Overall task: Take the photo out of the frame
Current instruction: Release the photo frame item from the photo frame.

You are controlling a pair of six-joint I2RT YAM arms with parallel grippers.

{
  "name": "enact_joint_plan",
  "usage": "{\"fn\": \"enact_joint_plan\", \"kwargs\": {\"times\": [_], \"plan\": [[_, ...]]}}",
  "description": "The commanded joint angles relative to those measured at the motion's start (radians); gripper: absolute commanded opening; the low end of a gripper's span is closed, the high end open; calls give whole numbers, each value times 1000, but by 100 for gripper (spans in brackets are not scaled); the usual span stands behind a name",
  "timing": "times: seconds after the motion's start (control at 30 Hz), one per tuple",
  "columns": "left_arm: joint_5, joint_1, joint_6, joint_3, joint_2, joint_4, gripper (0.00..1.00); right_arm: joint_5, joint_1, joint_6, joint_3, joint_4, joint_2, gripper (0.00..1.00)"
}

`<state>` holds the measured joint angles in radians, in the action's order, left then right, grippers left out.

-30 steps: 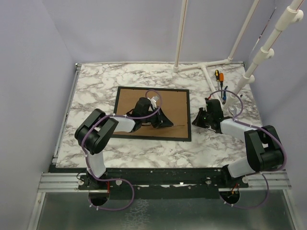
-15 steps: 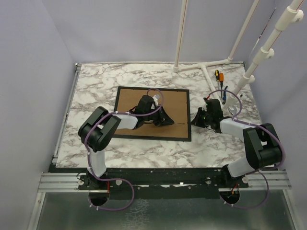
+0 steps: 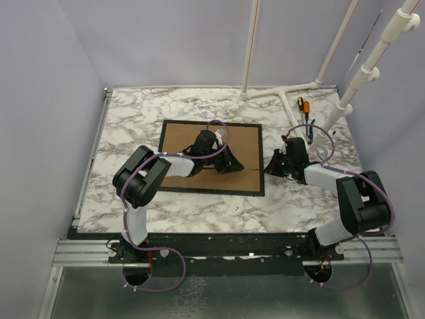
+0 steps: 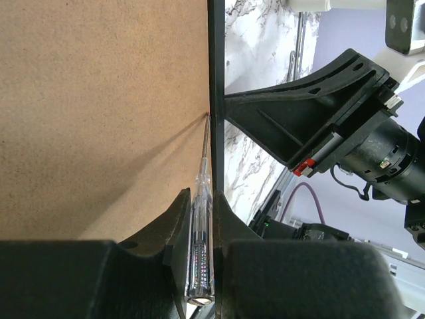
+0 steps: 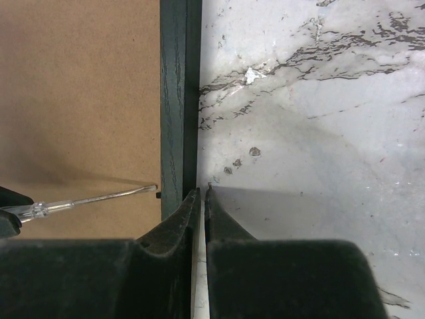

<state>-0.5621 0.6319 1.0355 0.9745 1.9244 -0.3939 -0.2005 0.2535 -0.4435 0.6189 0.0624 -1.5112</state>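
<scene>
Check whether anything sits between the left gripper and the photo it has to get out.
Yes. The frame lies face down, and its brown backing board covers the photo, which is hidden. The left gripper holds a screwdriver with its tip at the seam between board and black border.

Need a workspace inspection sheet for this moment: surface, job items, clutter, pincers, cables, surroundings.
surface: marble-pattern table.
frame: face down, brown back up, black border around it.
photo: nothing seen.
clutter: spare screwdrivers far right, beside the pipe stand.
left pincer: shut on clear-handled screwdriver, tip at the frame's right inner edge.
right pincer: shut, tips at the frame's outer right edge.
cables: purple cable loops on both arms.
surroundings: white pipe stand, plain walls.
</scene>
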Motion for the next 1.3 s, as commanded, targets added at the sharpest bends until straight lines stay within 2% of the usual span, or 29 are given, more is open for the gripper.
{"fn": "enact_joint_plan", "kwargs": {"times": [0.0,0.37,0.47,0.63,0.8,0.93,1.07,1.27], "plan": [[6,12,-13,16,23,23,0,-46,1,11,-2,27,-18,8],[43,13,-46,16,-4,89,0,-12,1,-1,1,8,-9,10],[50,12,-60,18,-12,113,0,63,1,-26,-4,-24,33,13],[45,10,-67,18,-13,122,0,91,2,-49,-60,1,147,19],[38,11,-68,17,-13,122,0,-31,-6,-64,-122,101,206,35],[39,9,-69,15,-18,122,0,-104,-33,-80,-112,123,168,35],[36,9,-71,12,-20,122,0,-254,-112,-122,-144,203,114,35],[30,9,-72,10,-20,122,0,-321,-130,-135,-145,244,39,36]]}}
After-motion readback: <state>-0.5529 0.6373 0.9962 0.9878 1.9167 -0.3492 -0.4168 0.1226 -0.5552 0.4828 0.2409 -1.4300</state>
